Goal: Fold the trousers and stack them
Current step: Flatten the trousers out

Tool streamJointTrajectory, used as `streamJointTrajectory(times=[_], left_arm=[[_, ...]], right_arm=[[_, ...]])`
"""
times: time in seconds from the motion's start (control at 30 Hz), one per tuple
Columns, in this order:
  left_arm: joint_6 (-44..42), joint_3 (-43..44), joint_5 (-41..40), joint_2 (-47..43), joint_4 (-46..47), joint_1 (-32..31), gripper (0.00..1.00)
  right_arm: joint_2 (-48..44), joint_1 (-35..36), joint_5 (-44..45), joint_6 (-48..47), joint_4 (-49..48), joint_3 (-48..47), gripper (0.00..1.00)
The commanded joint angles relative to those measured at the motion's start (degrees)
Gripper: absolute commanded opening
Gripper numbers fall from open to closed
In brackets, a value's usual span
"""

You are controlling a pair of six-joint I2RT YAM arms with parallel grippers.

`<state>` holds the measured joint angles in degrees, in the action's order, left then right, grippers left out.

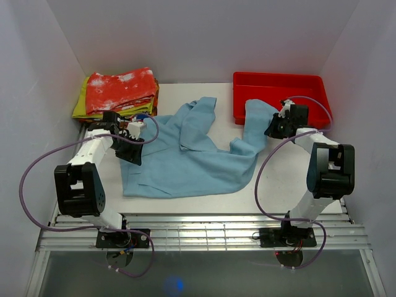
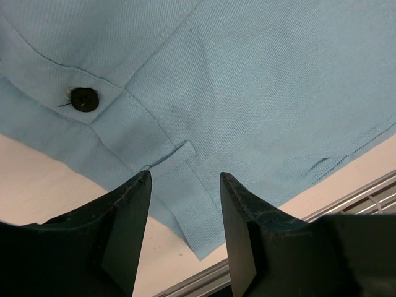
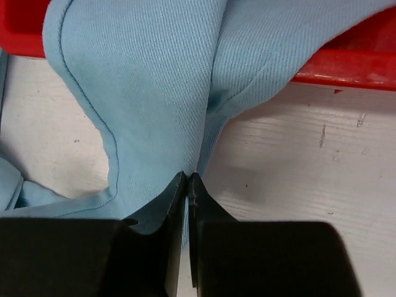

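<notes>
The sky-blue trousers (image 1: 185,154) lie spread on the table, waist toward the left, one leg bunched at the middle, the other leg running right and up over the edge of the red bin (image 1: 281,99). My left gripper (image 1: 131,150) is open just above the waistband (image 2: 154,148), near a black button (image 2: 84,99) and a belt loop. My right gripper (image 1: 275,127) is shut on the edge of the trouser leg (image 3: 154,93) by the bin; the fabric sits pinched between the fingertips (image 3: 189,178).
A stack of folded clothes (image 1: 117,93), red-and-white on top with yellow-green beneath, sits at the back left. The red bin stands at the back right. A metal rail (image 1: 198,226) runs along the table's near edge.
</notes>
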<state>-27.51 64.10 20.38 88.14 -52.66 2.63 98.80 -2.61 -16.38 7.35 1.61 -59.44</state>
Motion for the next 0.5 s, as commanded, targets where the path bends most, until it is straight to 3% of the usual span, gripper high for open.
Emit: streamJointTrajectory(times=[0.0,0.3,0.47], left_arm=[[1.14,-1.51,2.91,0.80,0.89,0.09,0.59],[1.84,-3.10,0.54,4.14,5.20,0.53,0.58],[2.72,-2.31,-1.22,6.69,5.82,0.62,0.56]], right_arm=[[-5.08,-2.13,-3.30,0.03,0.31,-1.82,0.08],[-29.42,-14.08,-7.35,-8.83,10.95,3.63,0.08],[-43.13,-16.20,3.71,-8.41,23.68,2.13,0.08]])
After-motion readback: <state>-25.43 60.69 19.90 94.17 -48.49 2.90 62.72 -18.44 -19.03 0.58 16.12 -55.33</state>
